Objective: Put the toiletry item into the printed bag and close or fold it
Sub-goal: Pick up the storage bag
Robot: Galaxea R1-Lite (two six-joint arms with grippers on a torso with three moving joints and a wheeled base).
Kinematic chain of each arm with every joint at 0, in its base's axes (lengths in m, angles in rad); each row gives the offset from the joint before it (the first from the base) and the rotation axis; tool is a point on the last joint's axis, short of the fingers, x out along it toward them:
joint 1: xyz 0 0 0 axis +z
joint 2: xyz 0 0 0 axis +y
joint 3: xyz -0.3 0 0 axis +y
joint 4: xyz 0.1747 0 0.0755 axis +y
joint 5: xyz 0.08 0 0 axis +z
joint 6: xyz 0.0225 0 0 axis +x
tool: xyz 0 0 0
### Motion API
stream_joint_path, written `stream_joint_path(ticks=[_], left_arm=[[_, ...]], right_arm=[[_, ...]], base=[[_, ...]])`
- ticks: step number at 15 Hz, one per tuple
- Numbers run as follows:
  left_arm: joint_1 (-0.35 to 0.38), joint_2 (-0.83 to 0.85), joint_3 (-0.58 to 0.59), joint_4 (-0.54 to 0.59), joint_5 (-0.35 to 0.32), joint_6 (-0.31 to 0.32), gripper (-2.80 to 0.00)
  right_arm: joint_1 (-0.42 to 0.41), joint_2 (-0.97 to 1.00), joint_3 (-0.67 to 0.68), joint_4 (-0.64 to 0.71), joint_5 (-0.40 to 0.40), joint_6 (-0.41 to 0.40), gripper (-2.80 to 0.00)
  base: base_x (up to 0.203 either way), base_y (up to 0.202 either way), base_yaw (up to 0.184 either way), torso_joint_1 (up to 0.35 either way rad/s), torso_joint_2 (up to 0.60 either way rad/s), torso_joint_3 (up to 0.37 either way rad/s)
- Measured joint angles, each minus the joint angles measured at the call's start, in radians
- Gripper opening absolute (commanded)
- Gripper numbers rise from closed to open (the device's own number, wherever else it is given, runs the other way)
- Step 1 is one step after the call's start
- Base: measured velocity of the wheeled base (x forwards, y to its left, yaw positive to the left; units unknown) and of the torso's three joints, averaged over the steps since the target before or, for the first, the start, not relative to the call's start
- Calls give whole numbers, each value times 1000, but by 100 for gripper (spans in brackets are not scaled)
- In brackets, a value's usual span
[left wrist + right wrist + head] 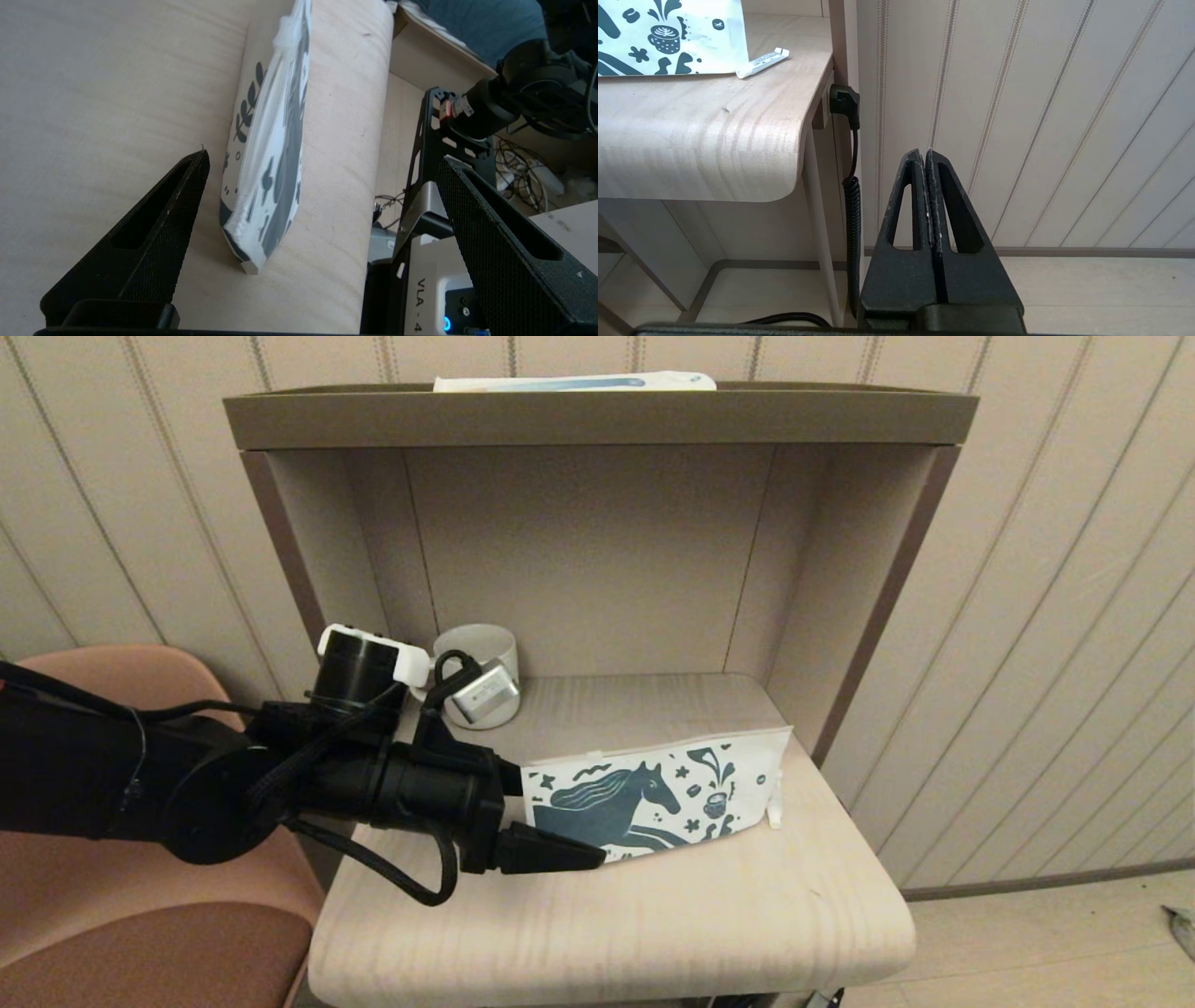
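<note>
Left gripper (322, 186) jaws spread wide, straddling the bag's (653, 793) near end, not touching. Bag: flat, glossy white pouch, teal horse print, on pale woodgrain shelf (653, 915). Right gripper (928, 161) clenched, parked below, empty.

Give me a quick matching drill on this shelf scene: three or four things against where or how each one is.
Things:
1. white zip pouch printed with a teal horse
2. white ceramic mug
3. left gripper
4. right gripper

States:
A. jaws shut, below the table's level, beside the wall
B. lying on the pale wood table
C. jaws open at the pouch's end
D. standing at the back, in the alcove's corner

Pairs: 1-B, 2-D, 3-C, 4-A
</note>
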Motion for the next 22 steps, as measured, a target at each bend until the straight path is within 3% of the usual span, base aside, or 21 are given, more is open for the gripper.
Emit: stream_joint_path(ticks=[11, 12, 22], left_arm=[[-7, 32, -22, -21, -11, -13, 0], [-8, 33, -23, -21, -11, -13, -280], [-12, 28, -22, -20, -13, -14, -280]], right_arm=[[0, 0, 0, 0, 0, 0, -280], [0, 0, 0, 0, 0, 0, -280], [0, 0, 0, 0, 0, -1, -280]], base=[[0, 0, 0, 0, 0, 0], [0, 0, 0, 0, 0, 0], [0, 0, 0, 0, 0, 0]])
